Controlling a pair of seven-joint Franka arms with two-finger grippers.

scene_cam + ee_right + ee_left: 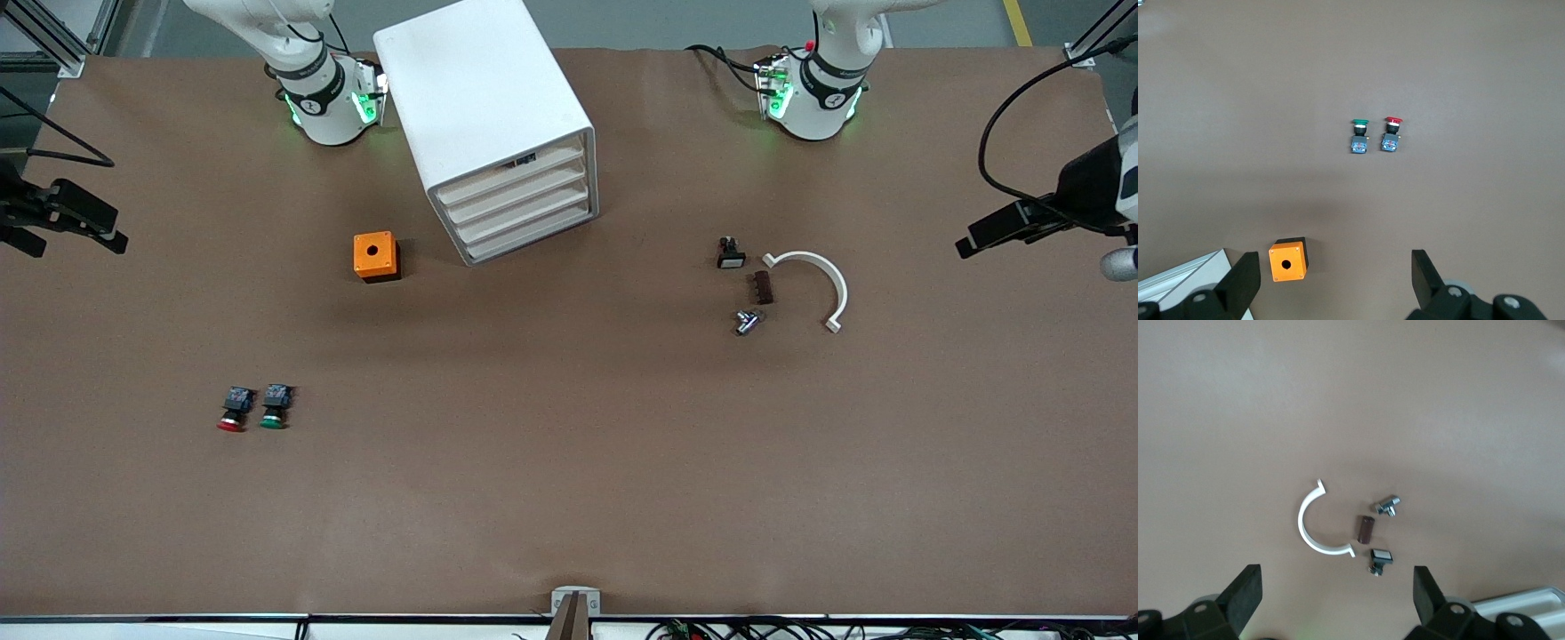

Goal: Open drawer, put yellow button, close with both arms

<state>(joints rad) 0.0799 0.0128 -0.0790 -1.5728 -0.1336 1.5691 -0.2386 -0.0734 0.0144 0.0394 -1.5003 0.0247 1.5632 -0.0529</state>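
Note:
The white cabinet (484, 107) stands between the two arms' bases, and its corner also shows in the left wrist view (1528, 601) and the right wrist view (1178, 277). Its top drawer (511, 175) sits flush with the three lower ones. A small dark thing (524, 160) shows in the gap just above it. The yellow button is the orange box on the table. My left gripper (1335, 587) is open and empty, high over the table by the small parts. My right gripper (1333, 267) is open and empty, high over the orange box (1287, 261).
The orange box with a hole (375, 256) sits beside the cabinet. A red-capped button (232, 411) and a green-capped one (275, 407) lie nearer the camera. A white half-ring (822, 280), brown block (763, 286), metal bolt (747, 322) and white-capped switch (730, 253) lie toward the left arm's end.

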